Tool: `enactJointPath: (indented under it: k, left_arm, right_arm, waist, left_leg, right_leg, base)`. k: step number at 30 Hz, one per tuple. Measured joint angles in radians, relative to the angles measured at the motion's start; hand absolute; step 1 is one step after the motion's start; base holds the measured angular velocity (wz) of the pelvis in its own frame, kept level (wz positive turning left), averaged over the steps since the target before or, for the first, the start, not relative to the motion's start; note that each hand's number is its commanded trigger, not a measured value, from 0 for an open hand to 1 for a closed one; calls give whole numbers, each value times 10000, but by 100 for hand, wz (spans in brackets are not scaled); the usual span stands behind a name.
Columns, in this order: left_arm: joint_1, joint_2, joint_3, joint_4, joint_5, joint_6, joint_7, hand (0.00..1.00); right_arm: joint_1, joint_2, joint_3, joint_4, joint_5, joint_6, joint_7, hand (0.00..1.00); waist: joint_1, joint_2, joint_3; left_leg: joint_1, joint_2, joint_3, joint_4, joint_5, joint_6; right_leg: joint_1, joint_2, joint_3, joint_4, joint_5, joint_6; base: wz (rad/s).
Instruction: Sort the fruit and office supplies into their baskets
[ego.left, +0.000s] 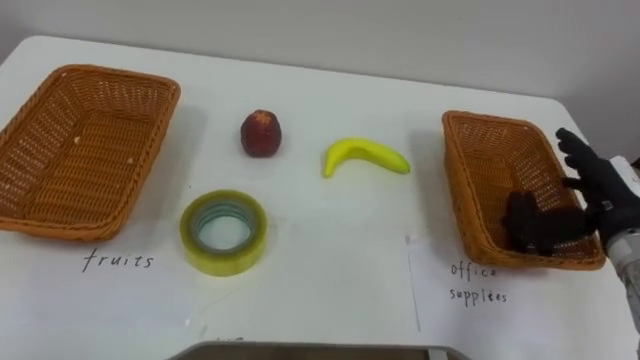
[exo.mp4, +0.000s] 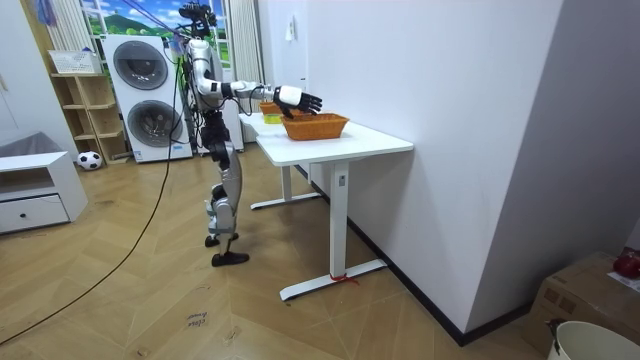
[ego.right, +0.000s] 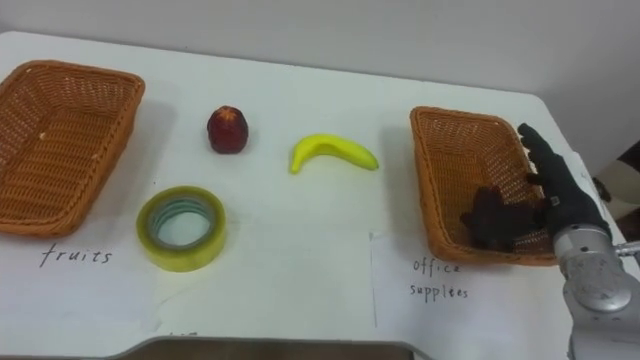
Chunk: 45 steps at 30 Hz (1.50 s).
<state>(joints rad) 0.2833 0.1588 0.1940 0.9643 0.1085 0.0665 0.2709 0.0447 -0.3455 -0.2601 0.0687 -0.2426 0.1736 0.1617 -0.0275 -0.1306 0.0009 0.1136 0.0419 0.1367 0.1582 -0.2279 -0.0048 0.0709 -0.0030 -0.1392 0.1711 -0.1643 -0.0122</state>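
Two wicker baskets stand on the white table (ego.left: 330, 290): the fruit basket (ego.left: 60, 150) at the left and the office-supplies basket (ego.left: 470, 190) at the right. Between them lie a red apple-like fruit (ego.left: 260, 133), a yellow banana (ego.left: 365, 156) and a roll of yellowish tape (ego.left: 192, 238) nearer the front. My right hand (ego.left: 600, 185) hovers over the right basket's right rim, open, fingers straight, holding nothing. A dark object (ego.left: 535, 222) sits on that basket's floor under the hand.
Handwritten labels mark the table in front of each basket. In the room view the robot stands at the table's long side, right arm stretched over the near basket (exo.mp4: 315, 126). A wall runs behind the table. Washing machines (exo.mp4: 145, 95) stand far behind.
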Motion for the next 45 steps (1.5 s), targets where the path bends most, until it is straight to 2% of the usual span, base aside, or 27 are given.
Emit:
enactJointPath:
  k: [1, 7, 18, 23, 27, 30, 32, 36, 41, 45]
  left_arm:
    - [6, 0, 0, 1, 0, 0, 21, 0]
    - [12, -3, 0, 2, 1, 3, 27, 0]
    - [-76, -4, -8, -24, 18, 6, 43, 0]
    - [-58, -10, -15, -12, 39, 1, 38, 0]
    - [-20, -34, 6, -10, 37, -1, 39, 0]
    - [-72, -34, 1, -4, 38, -1, 39, 0]
    - [-96, -35, -122, 9, 27, -1, 40, 0]
    - [-76, -52, -259, 18, 21, 8, 43, 0]
    - [-53, -113, -227, 77, 31, 120, 39, 0]
    - [-59, -121, -226, 76, 33, 160, 16, 0]
  right_arm:
    - [0, 0, 0, 0, -1, 0, 0, 0]
    - [0, 0, 0, 0, -1, 0, 0, 0]
    - [-6, 0, 1, -295, 11, 2, -1, 0]
    - [-89, -2, 6, -1216, 757, -3, -3, 0]
    - [-131, 0, 6, -2102, 1229, -6, -3, 0]
    - [-441, -1, 7, -2549, 1351, -11, -3, 0]
    - [-778, 0, 38, -2604, 1626, -10, -117, 0]
    - [-854, 36, 367, -2907, 1951, -12, -308, 0]
    - [-1023, 420, 869, -2910, 2058, -6, -267, 0]
    - [-1083, 474, 938, -2941, 2477, -7, -268, 0]
  waist:
    - [0, 48, 22]
    - [-9, 145, -20]
    - [54, 162, -32]
    - [113, 138, -12]
    - [166, 130, 44]
    - [277, 114, 53]
    - [350, 89, 37]
    - [543, 39, 3]
    - [798, 35, 0]
    - [960, 68, 1]
  left_leg:
    - [0, 3, 0, -6, 0, 0]
    - [12, 6, 0, -39, 0, 0]
    - [33, 9, 29, -53, 0, 0]
    - [167, 25, 98, -59, 1, -1]
    - [176, 11, 97, -65, 0, 0]
    - [181, 11, 96, -76, 0, 0]
    - [181, 11, 66, -76, 0, 0]
    - [179, 13, 29, -72, 0, 0]
    - [152, 10, -49, -70, 0, 0]
    - [128, 11, -126, -64, 0, 0]
  right_leg:
    - [-1, 3, -1, 1, 0, 0]
    - [-5, 9, 1, 4, 0, 0]
    - [-22, 12, 16, 6, 0, 0]
    - [28, 33, 104, 20, 0, -1]
    - [100, 20, 102, -11, -1, 1]
    - [103, 25, 94, -15, -1, 1]
    - [114, 18, 49, -20, -1, 1]
    - [128, 18, -4, -22, -1, 1]
    - [148, 5, -137, -17, -1, 1]
    - [160, -11, -334, -15, -1, 0]
  base:
    - [0]
    - [0]
    - [0]
    - [-4]
    - [0]
    - [0]
    - [4]
    - [4]
    - [4]
    - [7]
